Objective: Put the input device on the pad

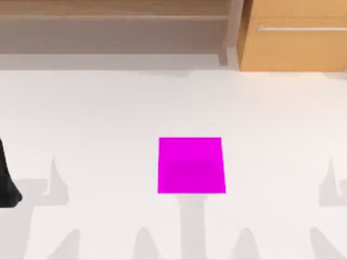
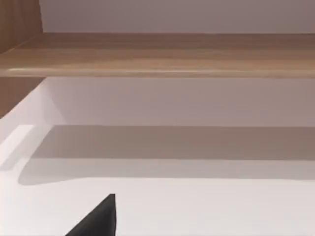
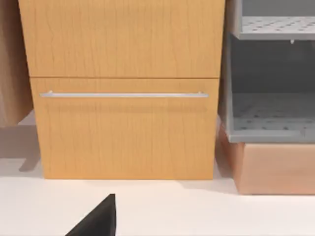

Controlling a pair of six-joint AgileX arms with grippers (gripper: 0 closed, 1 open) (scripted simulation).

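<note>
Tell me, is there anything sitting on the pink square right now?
No, in the top view the pad is a bare magenta square on the white table, with nothing lying on it.

We can read no text, label, brand, number or sign anywhere; the magenta pad [image 1: 191, 165] is plain and unmarked.

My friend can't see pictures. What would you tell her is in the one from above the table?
A plain bright magenta square pad lies flat on a white table, a little right of the middle, with nothing on it. A black part of the left arm pokes in at the left edge. Behind the table stand a wooden shelf and a light wood cabinet.
</note>
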